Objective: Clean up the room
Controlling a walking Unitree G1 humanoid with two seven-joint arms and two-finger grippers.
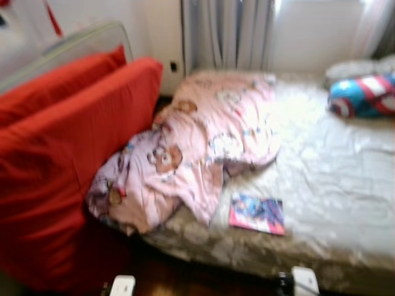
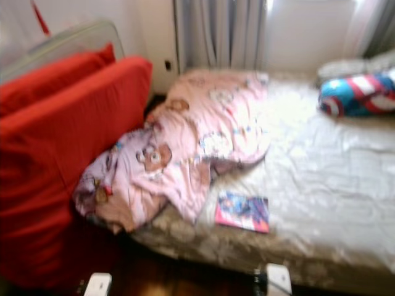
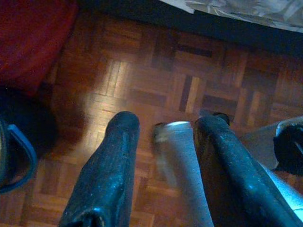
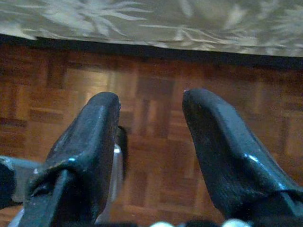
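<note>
The robot is standing at the foot edge of the bed (image 1: 345, 185), both arms hanging low over the parquet floor (image 3: 156, 80). The left claw (image 3: 163, 142) is hanging released, fingers spread with nothing between them; the right claw (image 4: 151, 137) is likewise hanging released and empty, close to the bed's patterned valance (image 4: 142, 21).

Items appearing to need tidying: a pink printed blanket (image 1: 203, 142) lying crumpled across the left part of the bed and drooping over its edge toward the red cushions (image 1: 68, 160); a book (image 1: 257, 214) lying flat on the sheet near the front edge, just beside the blanket's lower corner; a blue, red and white pillow (image 1: 364, 95) lying at the far right.

Judgement: the book is the nearest piece. Its long axis is running roughly across the view, slightly tilted, with one long side facing the robot. A sound approach would be bringing the right claw up over the mattress edge, closing across the short dimension at the near side, and lifting level so the pages are not fanning open
</note>
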